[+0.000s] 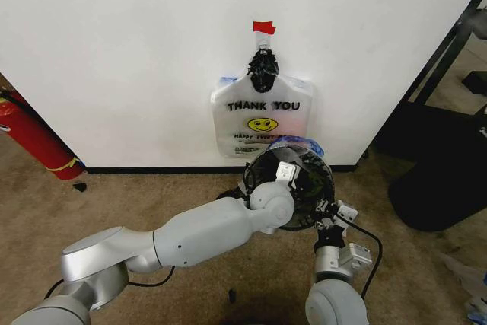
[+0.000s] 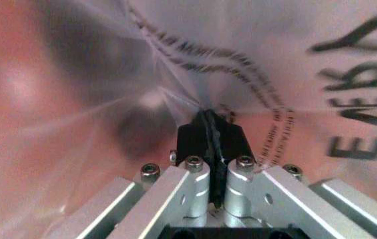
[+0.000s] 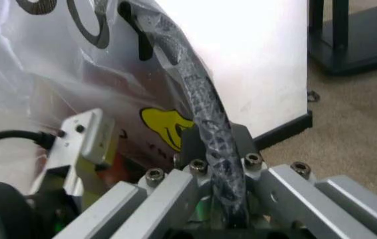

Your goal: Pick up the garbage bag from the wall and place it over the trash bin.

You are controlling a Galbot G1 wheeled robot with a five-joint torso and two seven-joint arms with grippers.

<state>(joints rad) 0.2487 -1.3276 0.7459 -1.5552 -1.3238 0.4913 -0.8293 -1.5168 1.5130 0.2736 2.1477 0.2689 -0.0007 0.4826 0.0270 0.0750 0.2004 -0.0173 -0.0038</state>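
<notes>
The trash bin (image 1: 323,176), round black mesh, stands on the carpet at the foot of the wall (image 1: 137,51). The garbage bag (image 1: 301,144) lies in and over it, blue loops showing at the far rim. My left gripper (image 1: 287,173) is at the bin's mouth. In the left wrist view the left gripper (image 2: 209,119) is shut on the bag's thin film (image 2: 108,89), with a red tint showing through. My right gripper (image 1: 329,211) is at the near right rim. There the right gripper (image 3: 215,134) is shut on a gathered strip of the bag, beside crinkly plastic (image 3: 29,64) with a yellow smiley.
A flat bundle of bags (image 1: 262,123) hangs from a black knot under red tape (image 1: 263,27) just behind the bin. A red extinguisher (image 1: 30,138) leans at the left. A large black rounded object (image 1: 437,180) and a dark frame (image 1: 449,51) stand to the right.
</notes>
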